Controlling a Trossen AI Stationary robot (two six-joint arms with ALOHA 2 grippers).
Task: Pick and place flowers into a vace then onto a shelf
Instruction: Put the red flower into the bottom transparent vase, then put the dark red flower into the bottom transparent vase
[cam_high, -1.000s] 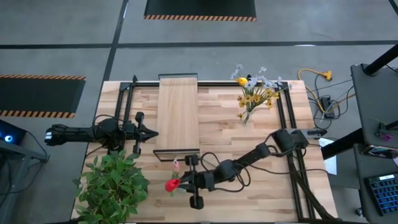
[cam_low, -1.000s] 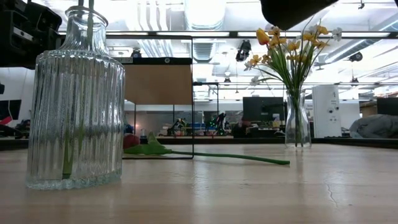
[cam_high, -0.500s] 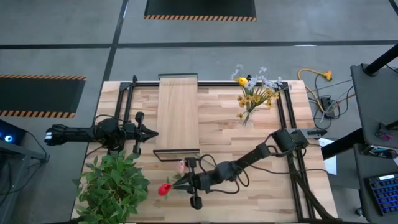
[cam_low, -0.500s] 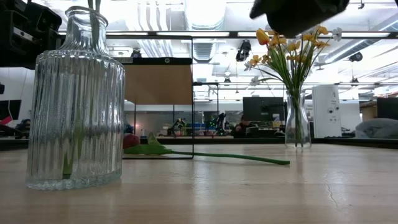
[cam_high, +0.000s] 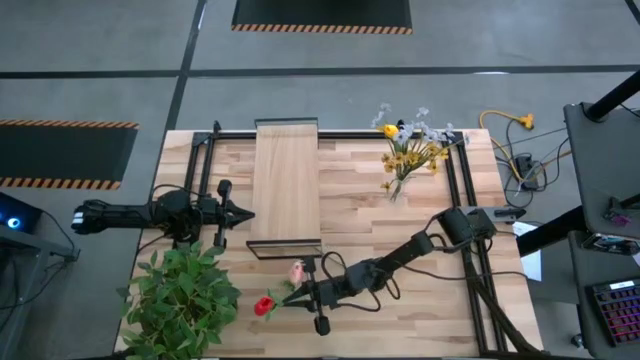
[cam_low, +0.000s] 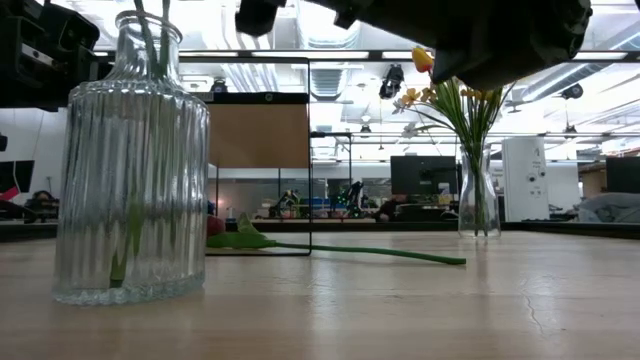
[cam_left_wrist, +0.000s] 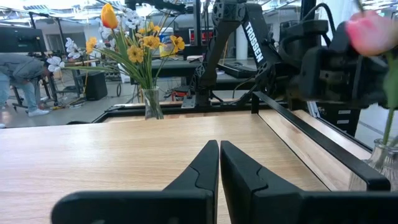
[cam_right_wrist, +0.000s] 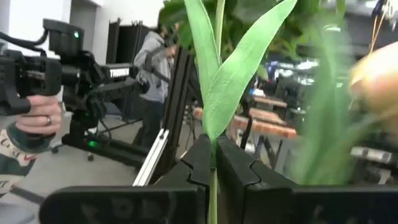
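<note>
Now right claw (cam_high: 299, 293) clamped on red tulip (cam_high: 264, 305) stem, seemingly shifted left, ribbed vase (cam_low: 132, 160) nudged right.

The high view looks straight down on the whole table (cam_high: 400, 220). The low view sits at tabletop height, close to the ribbed glass vase (cam_low: 130, 170), facing the room. Both wrist views look forward along their fingers. High and low views share the far bouquet (cam_high: 408, 152).
</note>
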